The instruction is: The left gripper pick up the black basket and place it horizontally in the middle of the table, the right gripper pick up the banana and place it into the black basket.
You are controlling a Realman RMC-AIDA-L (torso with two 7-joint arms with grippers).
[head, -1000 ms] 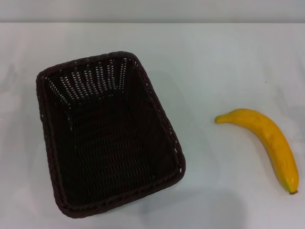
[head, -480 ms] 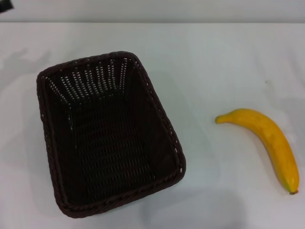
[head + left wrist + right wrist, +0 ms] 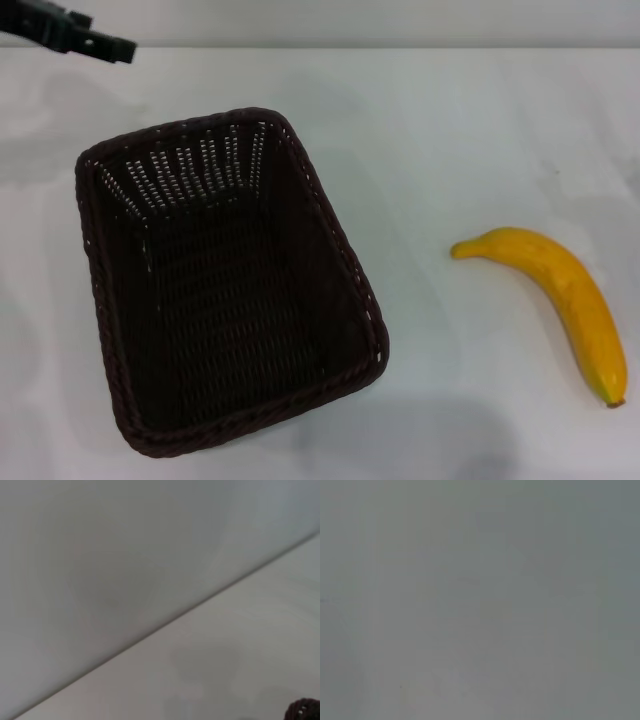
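Note:
The black basket (image 3: 225,285) sits on the white table (image 3: 450,130) at the left, its long side running away from me, tilted slightly. It is empty. A small bit of its rim shows in the left wrist view (image 3: 305,711). The banana (image 3: 560,300) lies on the table at the right, apart from the basket. My left gripper (image 3: 95,42) has entered the head view at the far left corner, above and beyond the basket, touching nothing. The right gripper is out of view.
The table's far edge meets a grey wall (image 3: 400,20). The right wrist view shows only a plain grey surface.
My left gripper has come into the head view from the far left corner and moved rightward. The basket and the banana have not moved.

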